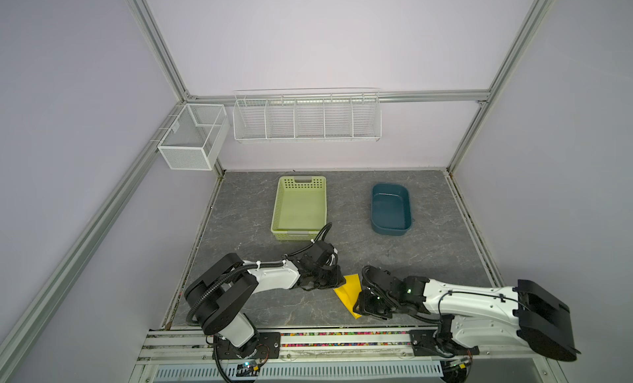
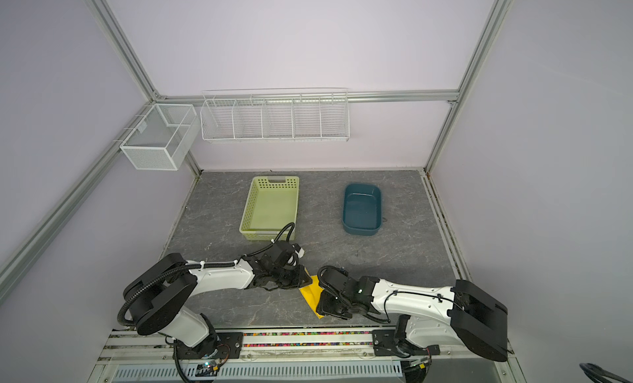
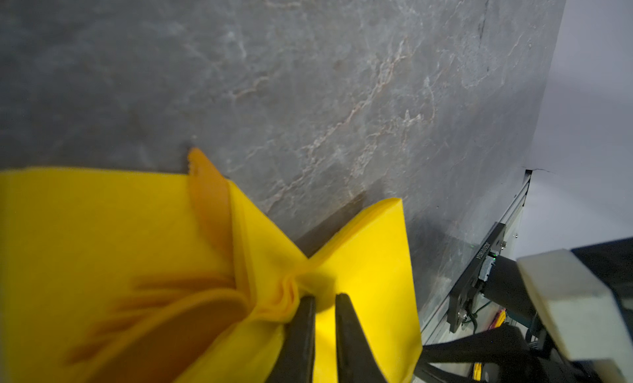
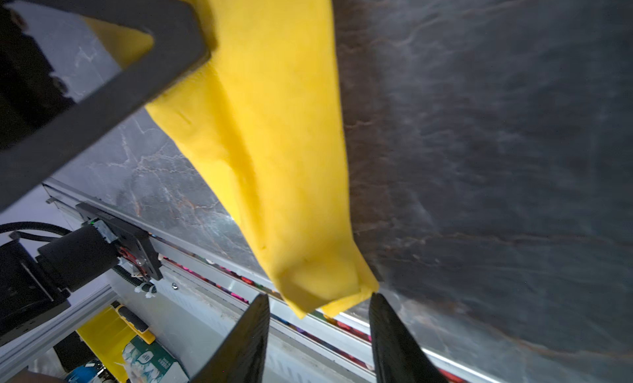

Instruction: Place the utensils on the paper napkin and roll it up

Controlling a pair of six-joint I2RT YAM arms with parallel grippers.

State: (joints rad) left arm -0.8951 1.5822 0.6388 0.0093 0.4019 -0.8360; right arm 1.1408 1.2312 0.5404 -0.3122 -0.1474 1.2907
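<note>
One paper napkin (image 1: 347, 292) (image 2: 310, 292), bright yellow, lies folded into a long narrow bundle on the grey marbled tabletop (image 1: 239, 234). It sits on the front-rail side of the single pale green perforated basket (image 1: 298, 234) (image 2: 263, 234), a little to its right and well apart from it.

The left gripper (image 1: 337, 281) (image 3: 322, 299) pinches a bunched fold of the napkin (image 3: 102, 227), its jaws nearly together. Orange utensils (image 3: 207, 196) show inside the folds; at least two pieces can be made out, but not a firm count.

The right gripper (image 1: 359, 306) (image 4: 318, 295) has its jaws spread apart, gripping nothing, with the bundle's end (image 4: 274, 141) just at its tips.

One dark blue tub (image 1: 390, 231) (image 2: 361, 231) stands right of the basket. Two white wire racks (image 1: 306, 121) (image 1: 191, 138) hang behind it.
</note>
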